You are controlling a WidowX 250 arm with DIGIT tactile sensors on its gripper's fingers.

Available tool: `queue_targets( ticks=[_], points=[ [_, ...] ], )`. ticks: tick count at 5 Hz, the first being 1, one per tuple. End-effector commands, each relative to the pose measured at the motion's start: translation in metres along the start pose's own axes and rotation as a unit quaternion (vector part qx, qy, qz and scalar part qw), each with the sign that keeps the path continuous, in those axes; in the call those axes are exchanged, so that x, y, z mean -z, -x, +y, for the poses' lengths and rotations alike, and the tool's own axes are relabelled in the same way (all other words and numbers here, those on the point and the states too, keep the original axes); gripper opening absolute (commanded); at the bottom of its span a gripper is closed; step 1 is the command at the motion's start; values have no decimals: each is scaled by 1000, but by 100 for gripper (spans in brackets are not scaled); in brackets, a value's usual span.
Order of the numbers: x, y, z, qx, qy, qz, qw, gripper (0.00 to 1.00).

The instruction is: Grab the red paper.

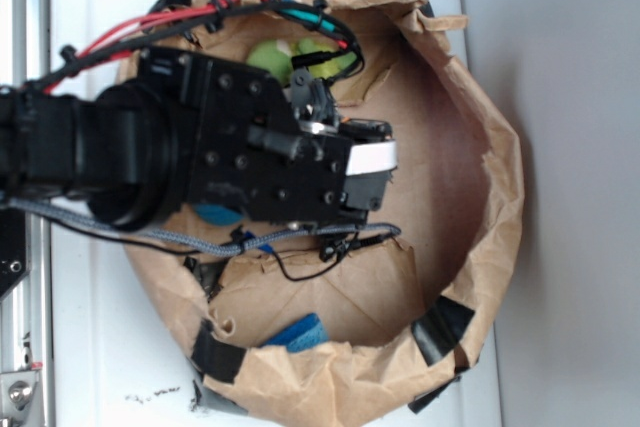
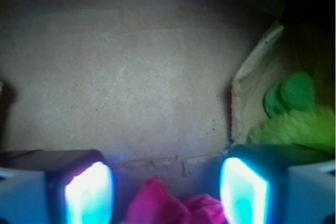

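The black robot arm reached in from nine o'clock over a crumpled brown paper bag nest, its walls rolled down into a rough ring, which I took to be there to keep the loose things from rolling off the white tabletop. The black gripper hung near the middle of that ring, pointing down at the cardboard-coloured floor.

From the wrist view the reason for that pose was plain enough. The gripper had its two fingers spread wide, one glowing pad at seven o'clock and the other at five o'clock, and the crumpled bright red paper wad lay at six o'clock in the gap between them. Neither pad seemed to touch it (the bottom edge of the view cut off most of the wad, so I could not be sure). I judged the fingers were held apart to straddle the paper before closing, so the grab itself was not yet done.

The soft green-yellow toy sat at three o'clock in the wrist view, tucked behind a raised fold of the bag wall, well clear of the fingers; from outside it showed at twelve o'clock, half hidden under the arm's cables.

Counting: one arm, one gripper with two fingers, one red wad, one green-yellow toy, one paper nest. Two blue scraps also peeped out in the exterior view, at six o'clock and under the arm; what they were I could not tell.
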State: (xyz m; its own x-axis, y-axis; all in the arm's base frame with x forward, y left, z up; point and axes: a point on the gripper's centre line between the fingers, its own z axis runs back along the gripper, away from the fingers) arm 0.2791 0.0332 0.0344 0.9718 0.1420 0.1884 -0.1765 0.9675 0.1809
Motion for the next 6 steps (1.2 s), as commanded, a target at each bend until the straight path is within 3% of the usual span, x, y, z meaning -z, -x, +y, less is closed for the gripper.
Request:
queue_targets(
  ticks=[1, 2, 3, 4, 5, 6],
  points=[
    [-27, -13, -4, -4, 28, -24, 999, 0],
    [-43, -12, -2, 1, 52, -16, 999, 0],
    [-71, -11, 7, 4, 102, 8, 995, 0],
    [-91, -10, 21, 16, 135, 30, 990, 0],
    [-88, -5, 31, 27, 140, 37, 989, 100],
    [-76, 13, 40, 45, 134, 29, 989, 100]
  ],
)
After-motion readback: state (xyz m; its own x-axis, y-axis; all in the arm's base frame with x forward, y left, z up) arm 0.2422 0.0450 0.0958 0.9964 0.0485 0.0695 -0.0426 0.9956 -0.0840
